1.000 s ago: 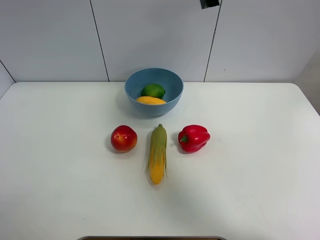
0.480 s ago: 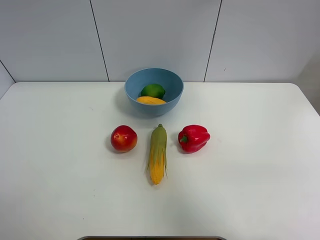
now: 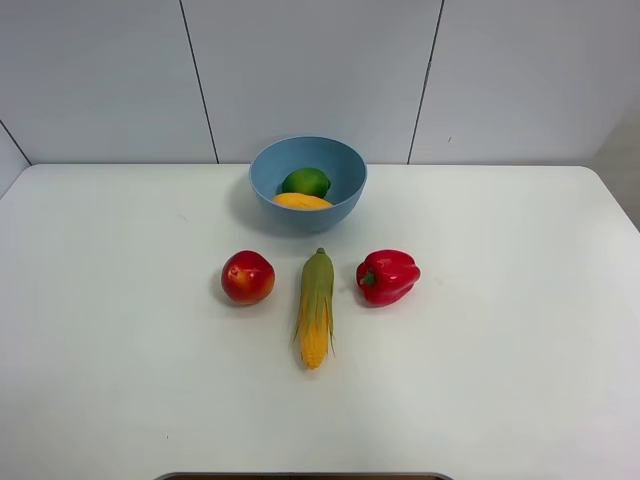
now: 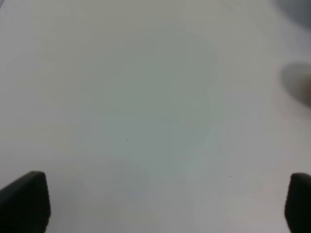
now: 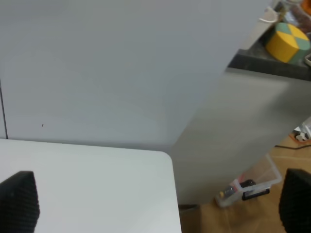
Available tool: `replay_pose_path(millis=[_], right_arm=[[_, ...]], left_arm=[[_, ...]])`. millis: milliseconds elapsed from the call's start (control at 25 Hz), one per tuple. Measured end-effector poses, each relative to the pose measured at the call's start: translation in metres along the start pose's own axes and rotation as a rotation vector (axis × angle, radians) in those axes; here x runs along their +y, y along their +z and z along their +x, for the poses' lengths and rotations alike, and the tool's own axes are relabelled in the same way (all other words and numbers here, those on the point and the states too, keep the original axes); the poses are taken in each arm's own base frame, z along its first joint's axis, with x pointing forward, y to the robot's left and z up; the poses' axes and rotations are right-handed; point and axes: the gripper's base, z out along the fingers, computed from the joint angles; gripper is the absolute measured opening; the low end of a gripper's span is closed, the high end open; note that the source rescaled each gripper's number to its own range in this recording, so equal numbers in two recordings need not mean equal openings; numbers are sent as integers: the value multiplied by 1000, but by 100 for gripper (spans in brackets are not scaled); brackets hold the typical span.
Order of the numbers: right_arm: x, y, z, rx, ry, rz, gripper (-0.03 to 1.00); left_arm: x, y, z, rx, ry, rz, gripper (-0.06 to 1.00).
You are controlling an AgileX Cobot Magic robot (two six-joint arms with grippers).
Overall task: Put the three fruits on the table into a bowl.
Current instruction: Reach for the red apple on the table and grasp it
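The light blue bowl (image 3: 308, 183) stands at the back middle of the white table (image 3: 520, 330). Inside it lie the yellow-orange mango (image 3: 301, 201) and the small green fruit (image 3: 306, 181). The red apple (image 3: 248, 277) rests on the table in front of the bowl, to the left. Neither gripper appears in the exterior high view. My left gripper (image 4: 160, 204) is open above bare white tabletop, nothing between its fingers. My right gripper (image 5: 160, 204) is open too, near the table's corner and facing the grey wall, holding nothing.
A corn cob (image 3: 316, 308) lies lengthwise right of the apple, and a red bell pepper (image 3: 387, 276) sits right of the corn. Grey wall panels (image 3: 300, 70) back the table. Beyond the table corner (image 5: 165, 158) are floor and a shelf.
A dark piece at the top edge of the exterior high view, right of centre, has gone out of frame. The fruits, corn and pepper have not moved.
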Motion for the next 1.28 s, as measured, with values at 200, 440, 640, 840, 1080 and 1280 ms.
replay_pose_path(millis=[200, 440, 640, 840, 1080, 1280], right_arm=[[-10, -46, 9, -47, 16, 29, 100], [-22, -103, 24, -148, 43, 60, 100], [-27, -140, 37, -230, 65, 65, 100], [-20, -165, 53, -289, 88, -30, 100], [-12, -184, 100, -291, 87, -62, 100], [-1, -171, 143, -209, 91, -80, 100]], left_arm=[[0, 0, 0, 0, 0, 0, 96], [0, 0, 0, 0, 0, 0, 96], [0, 0, 0, 0, 0, 0, 96], [0, 0, 0, 0, 0, 0, 96], [0, 0, 0, 0, 0, 0, 96], [0, 0, 0, 0, 0, 0, 96]])
